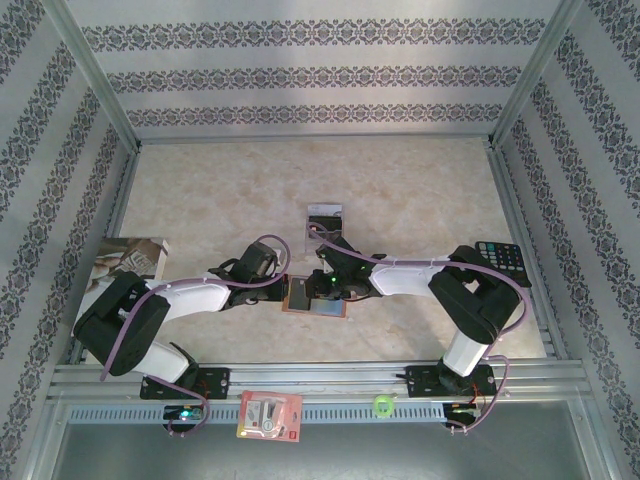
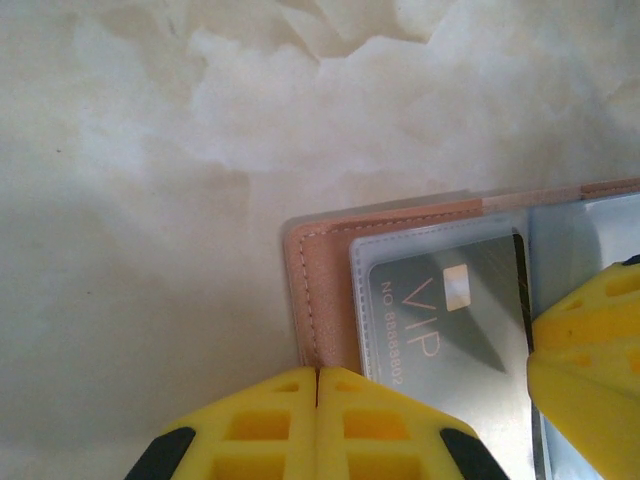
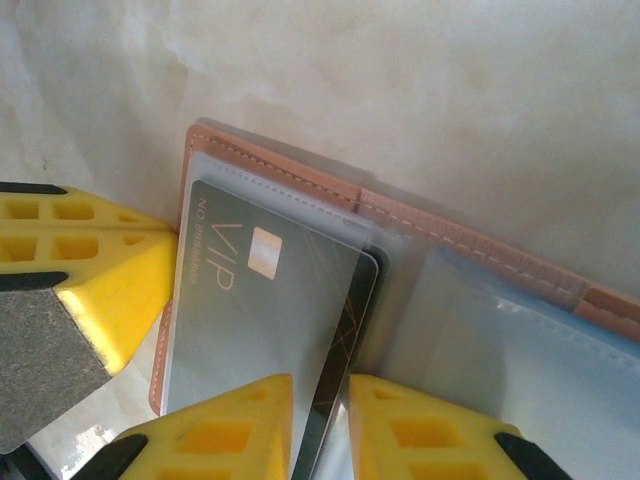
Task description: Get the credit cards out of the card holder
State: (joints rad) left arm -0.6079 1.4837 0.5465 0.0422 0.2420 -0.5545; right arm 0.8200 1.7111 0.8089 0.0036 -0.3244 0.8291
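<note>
The reddish-brown card holder [image 1: 300, 306] [image 2: 320, 270] lies open on the table between both arms. A silvery-grey credit card [image 2: 450, 310] [image 3: 260, 310] marked VIP sits in its clear sleeve, its dark right edge sticking out. My right gripper [image 1: 335, 290] [image 3: 320, 400] is partly open around that protruding edge. My left gripper [image 1: 283, 292] [image 2: 317, 375] is shut, with its tips touching the holder's stitched left border; whether it pinches the leather is hidden. A clear case with a black item in it lies flat on the table farther back.
A black calculator [image 1: 500, 256] rests at the right edge and a printed magazine [image 1: 130, 256] at the left. A red-and-white packet [image 1: 270, 415] and a green ring [image 1: 383, 405] lie on the front rail. Patterned walls enclose the table.
</note>
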